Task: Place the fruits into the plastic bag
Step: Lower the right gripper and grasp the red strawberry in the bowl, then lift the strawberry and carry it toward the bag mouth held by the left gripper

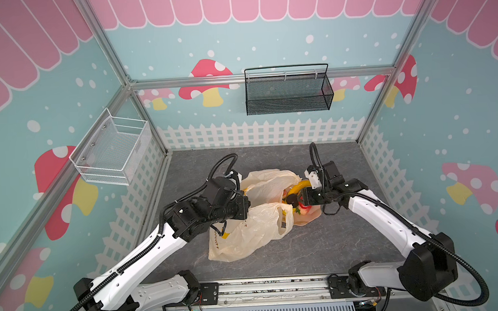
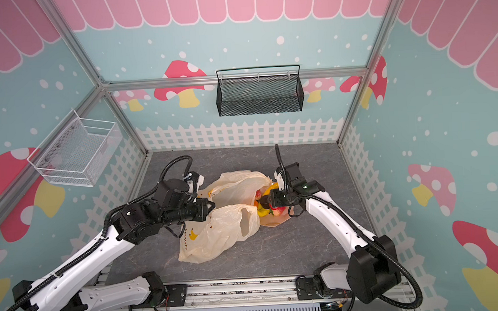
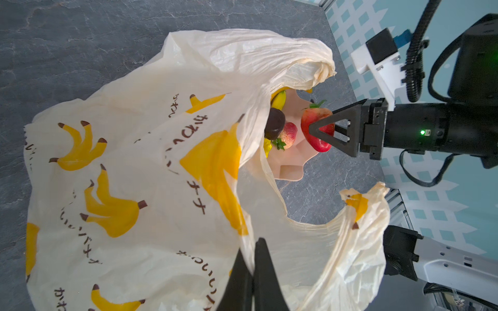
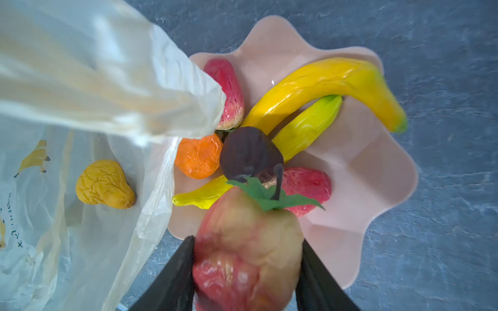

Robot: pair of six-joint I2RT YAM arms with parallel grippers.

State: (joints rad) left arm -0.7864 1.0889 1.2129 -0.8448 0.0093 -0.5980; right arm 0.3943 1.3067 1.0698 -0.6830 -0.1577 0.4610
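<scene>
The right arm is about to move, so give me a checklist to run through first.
1. The left gripper shut on bag edge: ok.
2. Bag mouth open toward plate: ok.
3. The right gripper shut on red fruit: ok.
4. Fruit lifted clear of plate: ok.
5. Plate emptied: not ok; bananas, orange, dark piece lie on it.

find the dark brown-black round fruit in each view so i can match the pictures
top view: dark round fruit on the pink plate, at the plastic bag mouth
top view: same fruit, same spot by the bag mouth
left wrist: fruit peeking past the bag's edge, beside a yellow banana
right wrist: fruit mid-plate, beside the orange, beyond the stem of the gripped strawberry
shared landmark: the pink plate under the fruit
</scene>
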